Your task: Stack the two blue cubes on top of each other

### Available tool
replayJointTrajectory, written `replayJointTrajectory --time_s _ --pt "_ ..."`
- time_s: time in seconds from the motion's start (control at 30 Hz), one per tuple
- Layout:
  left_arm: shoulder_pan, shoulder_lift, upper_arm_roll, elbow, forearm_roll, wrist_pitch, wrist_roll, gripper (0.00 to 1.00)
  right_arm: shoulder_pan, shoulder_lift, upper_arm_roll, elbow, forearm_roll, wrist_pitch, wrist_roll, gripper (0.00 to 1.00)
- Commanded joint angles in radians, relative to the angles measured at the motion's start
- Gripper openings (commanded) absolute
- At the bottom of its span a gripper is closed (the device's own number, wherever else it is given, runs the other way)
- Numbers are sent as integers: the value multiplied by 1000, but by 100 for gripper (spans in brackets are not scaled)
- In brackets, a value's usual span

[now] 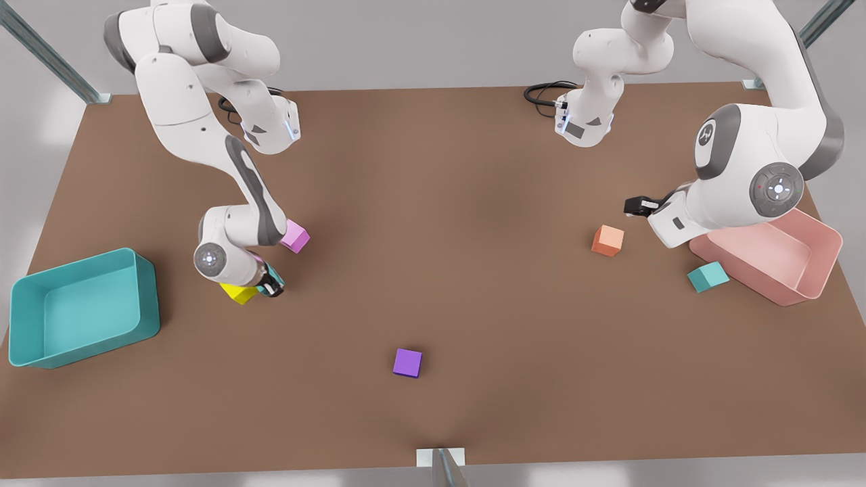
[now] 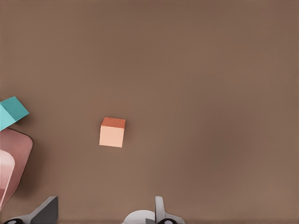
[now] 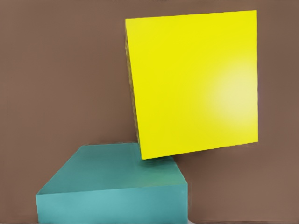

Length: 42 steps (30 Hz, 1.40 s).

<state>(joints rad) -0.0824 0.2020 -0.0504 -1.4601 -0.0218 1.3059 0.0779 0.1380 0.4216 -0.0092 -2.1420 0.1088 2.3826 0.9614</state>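
One blue cube (image 1: 708, 276) lies on the table at the front view's right, against the pink bin (image 1: 827, 238); it also appears at the picture's edge in the left wrist view (image 2: 11, 112). My left gripper (image 1: 632, 205) hovers open behind it, near the orange cube, its fingers (image 2: 48, 209) wide apart with nothing between them. The other blue cube (image 1: 275, 276) is at the front view's left, right at my right gripper (image 1: 270, 285), which is down low. In the right wrist view this cube (image 3: 112, 186) sits close up, touching the yellow cube (image 3: 196, 84).
An orange cube (image 1: 607, 240) lies left of the pink bin. A yellow cube (image 1: 238, 293) and a pink cube (image 1: 295, 236) flank the right arm's wrist. A purple cube (image 1: 407, 362) sits front centre. A large teal bin (image 1: 147, 297) stands at the far left.
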Motion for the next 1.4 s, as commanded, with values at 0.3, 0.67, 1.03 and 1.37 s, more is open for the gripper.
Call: replayJointTrajectory --time_s 0.3,0.67,1.03,1.37 --pt "0 -1 0 3 0 -3 -29 100 367 69 63 246 318 -88 270 45" --pt "110 158 228 -40 6 447 175 100 719 480 -90 800 376 -76 711 45" --pt "234 359 241 -43 -49 599 218 100 798 513 -218 858 387 -125 795 100" --pt "311 415 247 -126 -52 662 261 100 667 345 -256 830 368 -488 617 100"
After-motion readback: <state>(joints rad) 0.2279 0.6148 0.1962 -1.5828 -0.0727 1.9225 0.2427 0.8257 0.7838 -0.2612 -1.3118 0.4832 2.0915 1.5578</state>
